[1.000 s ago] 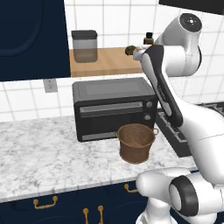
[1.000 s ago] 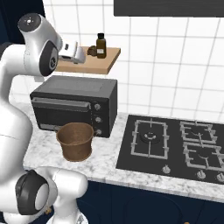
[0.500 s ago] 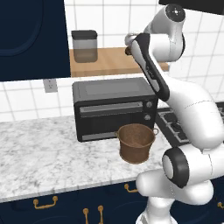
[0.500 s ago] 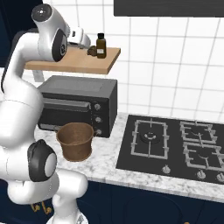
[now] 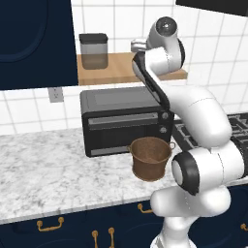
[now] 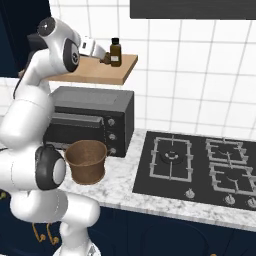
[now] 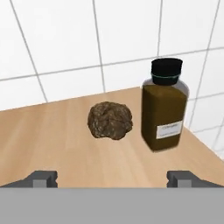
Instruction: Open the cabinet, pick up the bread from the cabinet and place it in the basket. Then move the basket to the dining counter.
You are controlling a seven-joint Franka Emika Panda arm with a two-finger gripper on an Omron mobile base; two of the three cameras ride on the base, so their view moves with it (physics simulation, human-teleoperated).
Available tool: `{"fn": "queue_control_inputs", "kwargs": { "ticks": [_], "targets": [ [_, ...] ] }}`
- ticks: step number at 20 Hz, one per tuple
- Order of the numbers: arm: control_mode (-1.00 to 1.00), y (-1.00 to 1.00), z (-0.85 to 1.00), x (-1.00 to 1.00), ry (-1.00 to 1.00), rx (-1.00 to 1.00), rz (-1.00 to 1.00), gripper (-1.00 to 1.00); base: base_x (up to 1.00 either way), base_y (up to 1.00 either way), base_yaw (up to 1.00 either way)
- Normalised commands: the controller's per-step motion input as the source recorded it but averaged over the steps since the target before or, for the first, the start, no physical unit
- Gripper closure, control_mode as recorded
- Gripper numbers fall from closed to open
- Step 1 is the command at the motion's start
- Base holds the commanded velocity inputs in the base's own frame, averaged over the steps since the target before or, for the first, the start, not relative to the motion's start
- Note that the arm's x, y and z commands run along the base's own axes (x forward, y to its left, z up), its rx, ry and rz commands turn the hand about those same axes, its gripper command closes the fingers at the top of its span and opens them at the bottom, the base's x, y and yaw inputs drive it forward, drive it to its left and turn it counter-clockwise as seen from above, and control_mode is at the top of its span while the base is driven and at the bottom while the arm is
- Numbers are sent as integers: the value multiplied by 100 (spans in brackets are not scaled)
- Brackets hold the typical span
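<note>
- Left base view: the white arm reaches up to the light wooden shelf board of the wall cabinet (image 5: 114, 68); its head and wrist cover the right part of the board, so the hand itself and whatever lies there are hidden. The dark navy door panel with arched moulding (image 5: 34, 41) stands swung aside at the left. A grey lidded canister (image 5: 94, 51) stands on the board's left part. Below, a black toaster oven (image 5: 123, 120) sits on the white-grey marble table (image 5: 46, 167), and the round brown bucket-shaped basket (image 5: 150, 158) stands on the table just in front of the oven, beside the arm's lower joint. The upright brass handles (image 5: 50, 224) are cut off at the bottom edge.
- Right base view: the hand (image 6: 104, 54) points along the shelf board toward the brown glass bottle with black cap (image 6: 115, 52), close to it; contact cannot be made out. The basket stands on the table beside a black gas hob (image 6: 197, 167). The bread is too small or hidden to make out here.
- Hand view: the two dark fingertips (image 7: 41, 179) stand spread wide apart at the bottom, holding nothing. Between and beyond them, the small dark brown lumpy bread roll (image 7: 110, 120) lies on the shelf board, just beside the bottle, well apart from the fingertips. The bottle's white label carries writing too small to read.
</note>
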Motion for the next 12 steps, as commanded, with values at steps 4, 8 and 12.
{"fn": "queue_control_inputs", "kwargs": {
  "ticks": [4, 8, 12],
  "targets": [
    [-100, 8, 0, 29, 3, 6, -19, -100, 0, 0, 0],
    [-100, 0, 8, 25, 10, 6, -9, -100, 0, 0, 0],
    [-100, -1, 16, 19, 20, 7, -4, -100, 0, 0, 0]
  ]
}}
